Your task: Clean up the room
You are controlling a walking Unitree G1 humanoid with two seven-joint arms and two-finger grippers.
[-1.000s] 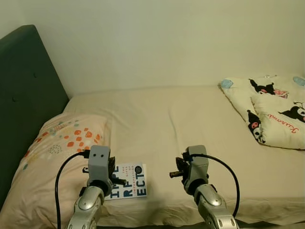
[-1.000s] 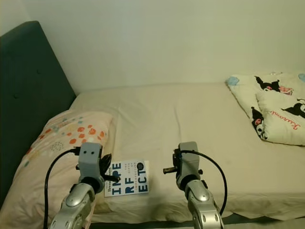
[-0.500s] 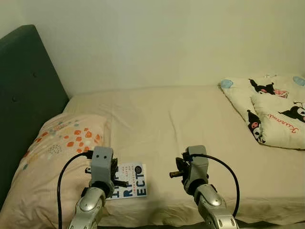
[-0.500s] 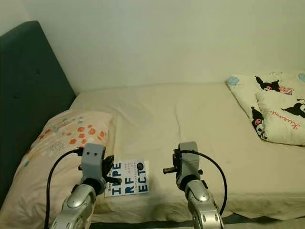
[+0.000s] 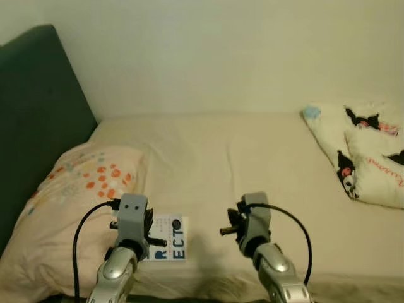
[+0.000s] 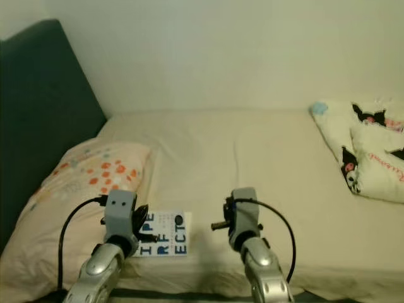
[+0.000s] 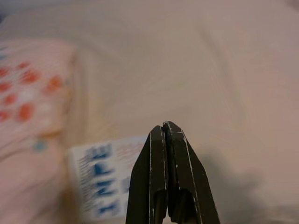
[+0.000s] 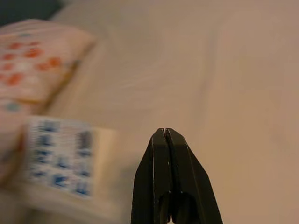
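I am looking down from the robot's head at a bed (image 5: 252,158) covered in a plain cream sheet, set against a pale wall; a dark upholstered headboard (image 5: 31,120) rises along the bed's left side; a peach pillow (image 5: 82,189) dotted with orange and teal spots lies next to the headboard, near the front edge of the mattress.

A book (image 5: 169,230) with a white cover and large dark blue block letters lies flat on the sheet, just beside the pillow and close to the front edge of the bed; at the far right of the bed sits a folded cream quilt (image 5: 366,158) printed with black cartoon figures, well apart from the book.

Both of my silver arms reach forward over the front edge of the bed; the left end effector (image 7: 166,135) hangs over the book's left part, its wrist housing covering some of the cover, and its two black fingers (image 7: 152,172) are pressed together with nothing between them; it does not touch the cover.

The right end effector (image 8: 164,137) hangs over bare sheet to the right of the book, near it but apart; its fingers (image 8: 149,177) are likewise pressed together and grip nothing; in its wrist view the book appears blurred off to one side, with the spotted pillow beyond it.
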